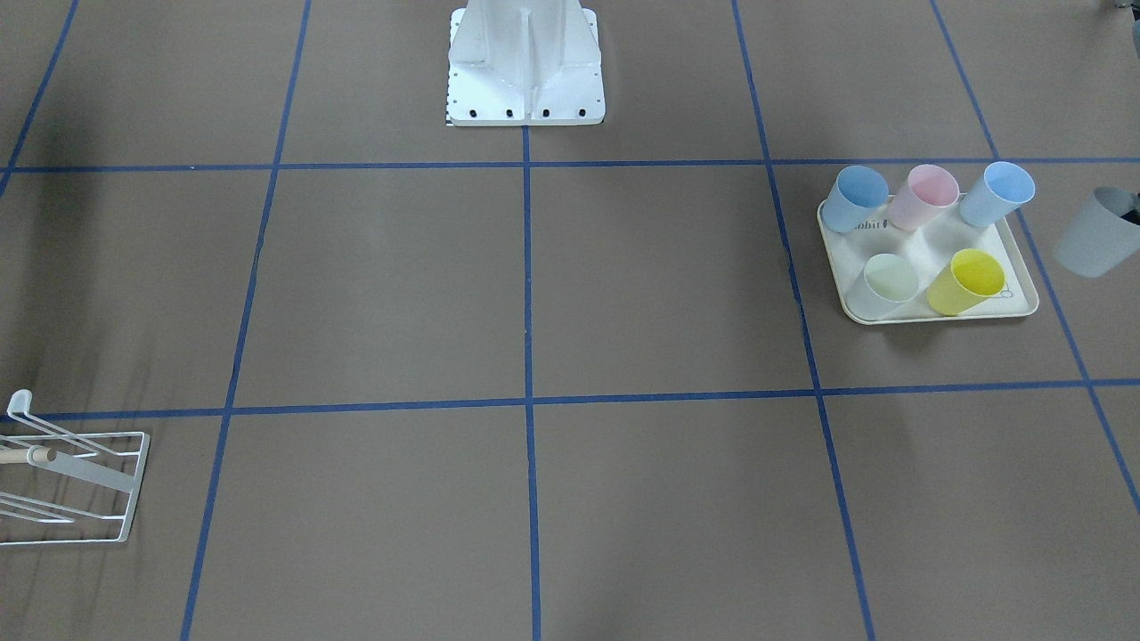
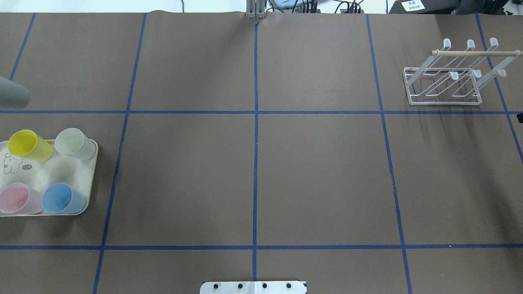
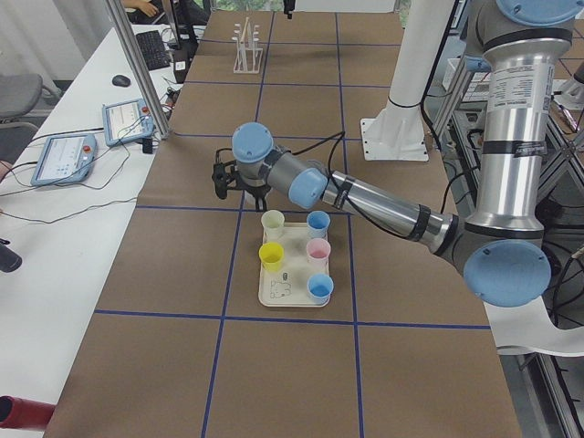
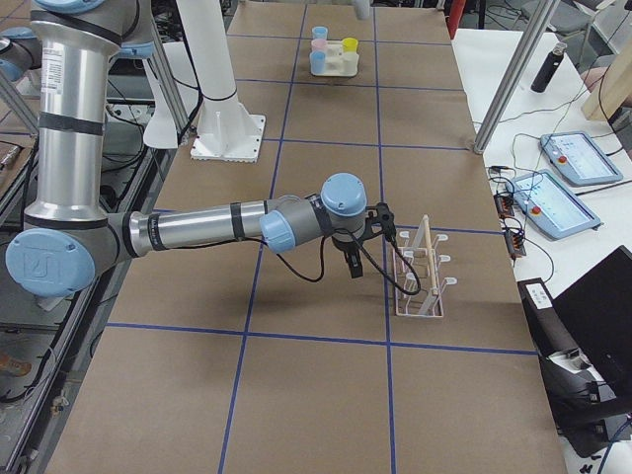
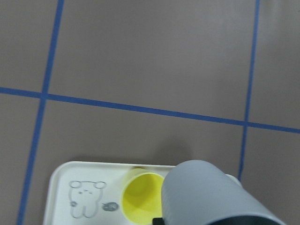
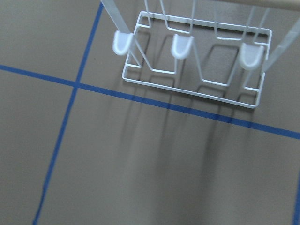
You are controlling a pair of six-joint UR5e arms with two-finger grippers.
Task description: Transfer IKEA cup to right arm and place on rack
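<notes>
Left gripper clamped on the grey cup, cup held aloft just beside the tray, near its yellow cup, rack well apart from the tray, right gripper empty, its fingers wide apart.

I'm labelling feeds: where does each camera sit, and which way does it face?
Front-facing: across the table, facing the robot; shows its base.
Overhead: behind the robot, looking forward; base edge only.
Exterior left: left table end; left arm near.
Exterior right: right end; right arm near.
Left wrist: looks down past the held grey cup.
Right wrist: looks down on the rack; no body.
Shared: front-facing and overhead both show the tray.
</notes>
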